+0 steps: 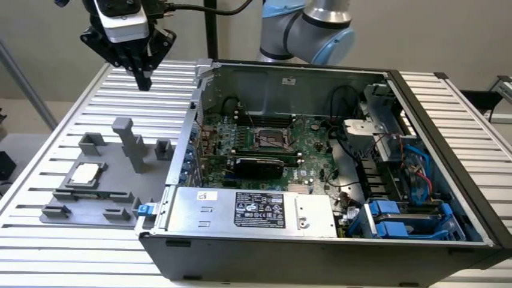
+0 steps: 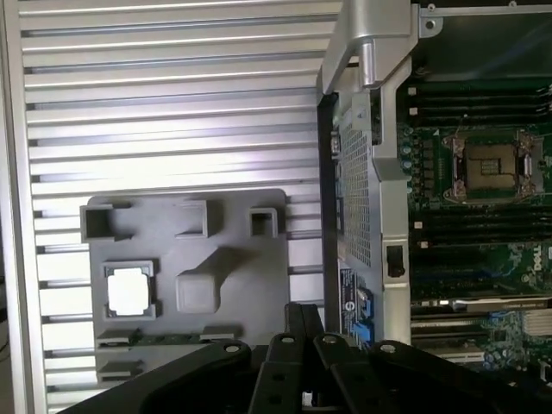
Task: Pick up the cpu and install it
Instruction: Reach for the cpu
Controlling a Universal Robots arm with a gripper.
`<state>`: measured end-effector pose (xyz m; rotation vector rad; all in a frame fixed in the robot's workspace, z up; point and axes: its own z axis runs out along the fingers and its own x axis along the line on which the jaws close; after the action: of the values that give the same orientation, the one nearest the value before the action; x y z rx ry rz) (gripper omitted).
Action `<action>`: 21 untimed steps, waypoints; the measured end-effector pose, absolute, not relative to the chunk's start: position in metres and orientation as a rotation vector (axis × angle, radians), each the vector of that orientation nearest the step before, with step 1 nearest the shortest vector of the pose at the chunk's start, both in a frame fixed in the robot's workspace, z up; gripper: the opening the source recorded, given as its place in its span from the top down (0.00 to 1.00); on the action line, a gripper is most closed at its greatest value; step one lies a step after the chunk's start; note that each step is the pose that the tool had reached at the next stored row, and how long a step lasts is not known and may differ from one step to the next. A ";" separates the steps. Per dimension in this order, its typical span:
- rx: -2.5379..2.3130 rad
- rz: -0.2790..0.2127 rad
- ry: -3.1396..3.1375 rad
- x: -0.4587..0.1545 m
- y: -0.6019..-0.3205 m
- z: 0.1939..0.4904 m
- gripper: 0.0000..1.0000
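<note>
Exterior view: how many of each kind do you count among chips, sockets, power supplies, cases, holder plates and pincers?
small square silver-topped cpu chip: 1
black square-framed motherboard socket: 1
grey label-bearing power supply box: 1
open dark metal computer case: 1
grey plastic holder plate: 1
black pincer, shut: 1
Total: 6

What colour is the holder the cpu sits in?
The holder under the cpu is dark grey, clearest in the wrist view.

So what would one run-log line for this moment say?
claw: shut, holding nothing, above table | cpu: lying in grey holder, untouched | socket: empty
</note>
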<state>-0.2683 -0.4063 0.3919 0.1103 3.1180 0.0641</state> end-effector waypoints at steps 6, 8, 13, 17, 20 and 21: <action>0.110 0.053 3.118 -0.296 -0.406 0.391 0.89; 0.110 0.048 3.118 -0.305 -0.406 0.391 0.89; 0.110 0.035 3.118 -0.328 -0.406 0.389 0.89; 0.110 0.022 3.118 -0.346 -0.406 0.387 0.89; 0.110 0.011 3.118 -0.359 -0.406 0.386 0.89; 0.110 0.007 3.117 -0.364 -0.406 0.385 0.89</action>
<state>-0.3638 -0.4064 0.3850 0.1095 3.1175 0.0069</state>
